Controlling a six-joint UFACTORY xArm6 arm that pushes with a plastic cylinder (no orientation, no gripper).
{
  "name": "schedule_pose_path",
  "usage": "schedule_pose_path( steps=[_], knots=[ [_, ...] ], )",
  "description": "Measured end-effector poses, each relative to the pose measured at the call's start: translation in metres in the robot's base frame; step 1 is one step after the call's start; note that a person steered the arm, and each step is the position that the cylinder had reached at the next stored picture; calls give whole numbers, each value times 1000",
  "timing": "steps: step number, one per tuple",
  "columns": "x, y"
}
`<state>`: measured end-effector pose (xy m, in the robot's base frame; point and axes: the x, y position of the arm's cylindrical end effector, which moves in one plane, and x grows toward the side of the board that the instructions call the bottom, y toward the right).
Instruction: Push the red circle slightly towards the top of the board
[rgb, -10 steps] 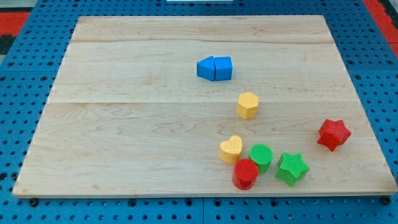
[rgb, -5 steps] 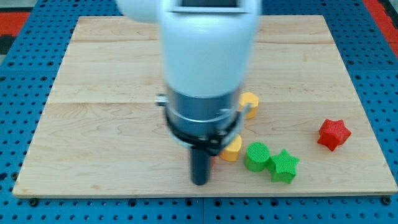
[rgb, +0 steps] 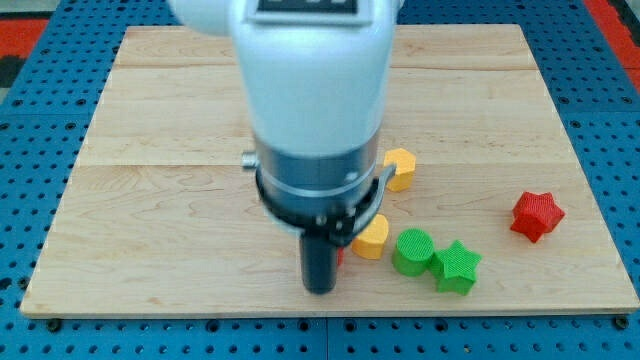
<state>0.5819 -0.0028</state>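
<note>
Right now the arm fills the middle of the view, and its dark rod comes down near the bottom edge of the wooden board (rgb: 90, 150). The rod has no jaws to open or close; it is simply a bare pusher, and my tip (rgb: 319, 290) sits on the board close to the view's bottom. The red circle (rgb: 340, 255) shows only as a thin red sliver at the rod's right side, almost wholly hidden behind it, just left of the yellow heart (rgb: 373, 238). Whether the tip touches it I cannot tell.

To do this well, I judge the tip should be squarely below the circle's centre, then pushed a short way towards the view's top and stopped early, since only a slight shift is asked. An off-centre contact would likely send the circle sideways into the yellow heart, or on towards the green circle (rgb: 412, 250) touching the green star (rgb: 457, 266). The yellow hexagon (rgb: 400, 168) peeks out further up, and the red star (rgb: 537, 215) stands well apart at the right.
</note>
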Motion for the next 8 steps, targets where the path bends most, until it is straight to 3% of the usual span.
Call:
schedule_pose_path(
  steps=[2,5,8],
  knots=[
    [-47,2],
    [-59,7],
    [-79,77]
  ],
)
